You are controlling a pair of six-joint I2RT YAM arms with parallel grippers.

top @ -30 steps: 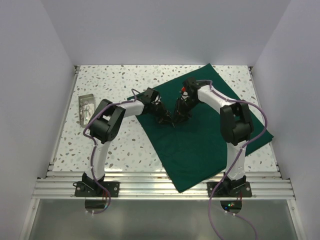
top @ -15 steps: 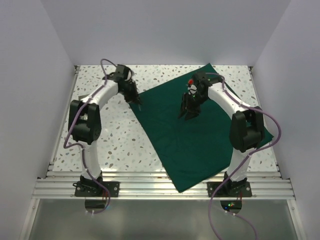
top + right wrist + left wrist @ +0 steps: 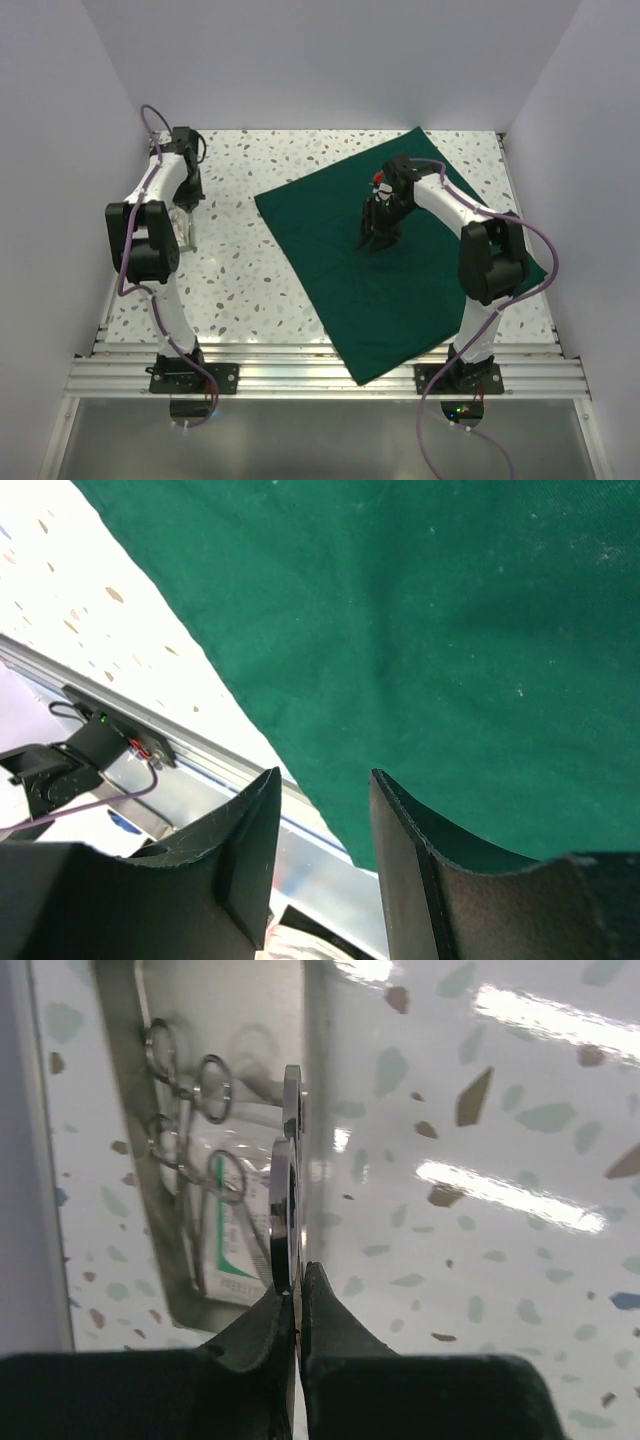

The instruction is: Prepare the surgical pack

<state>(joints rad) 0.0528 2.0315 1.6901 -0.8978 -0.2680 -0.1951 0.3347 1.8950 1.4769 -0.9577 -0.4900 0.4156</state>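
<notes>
The dark green drape lies spread flat and skewed over the right half of the table. My right gripper hangs over its middle, open, with nothing between the fingers; beneath it shows bare cloth. At the far left stands the small steel tray, partly hidden by my left arm. In the left wrist view the tray holds silver ring-handled instruments and a white packet. My left gripper is shut, its tips right at the tray's right wall; whether they touch it I cannot tell.
The speckled tabletop lies between tray and drape. An aluminium rail runs along the near edge, and the drape's corner overhangs it. White walls close in left, right and back; the tray sits close to the left wall.
My left arm swung from the middle of the drape leftward to the tray, jaws shut throughout. My right gripper opened wider and stayed over the drape.
</notes>
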